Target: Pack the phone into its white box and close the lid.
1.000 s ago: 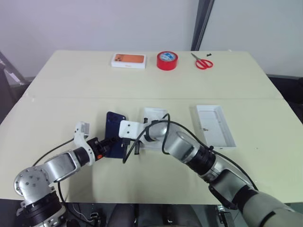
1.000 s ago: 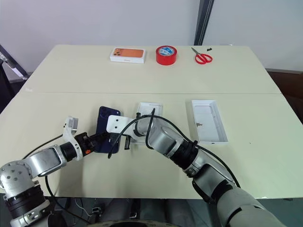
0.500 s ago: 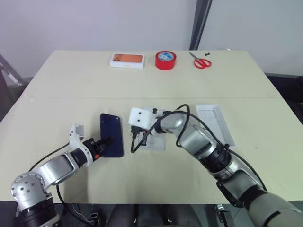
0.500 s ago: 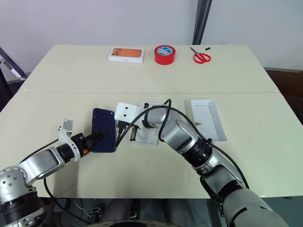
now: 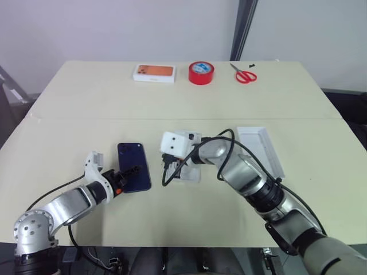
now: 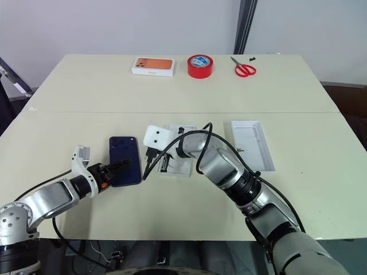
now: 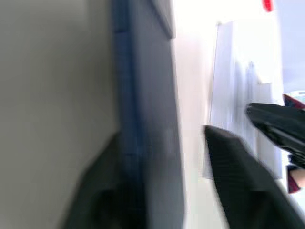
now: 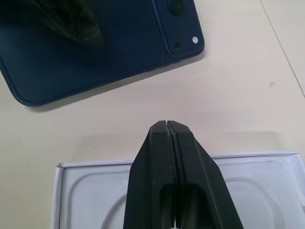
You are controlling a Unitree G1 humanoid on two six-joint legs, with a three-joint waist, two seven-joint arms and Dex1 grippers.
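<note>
Since a second ago the phone (image 5: 133, 166) has dropped flat; left gripper (image 5: 133, 171) jaws now spread astride its near edge, right gripper (image 8: 171, 138) pressed together; stiff, glossy, likely slippery (pinch its long edges).

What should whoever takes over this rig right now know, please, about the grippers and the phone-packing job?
Left gripper: fingers parted around the near end of the phone, which lies flat on the table, camera side up.
Right gripper: shut, empty, hovering over the edge of the white box beside the phone.
Lid: lying open side up, further to the right of the box.
Done: nothing is packed yet.
Left: lift the phone into the box, fetch the lid and close it.
</note>
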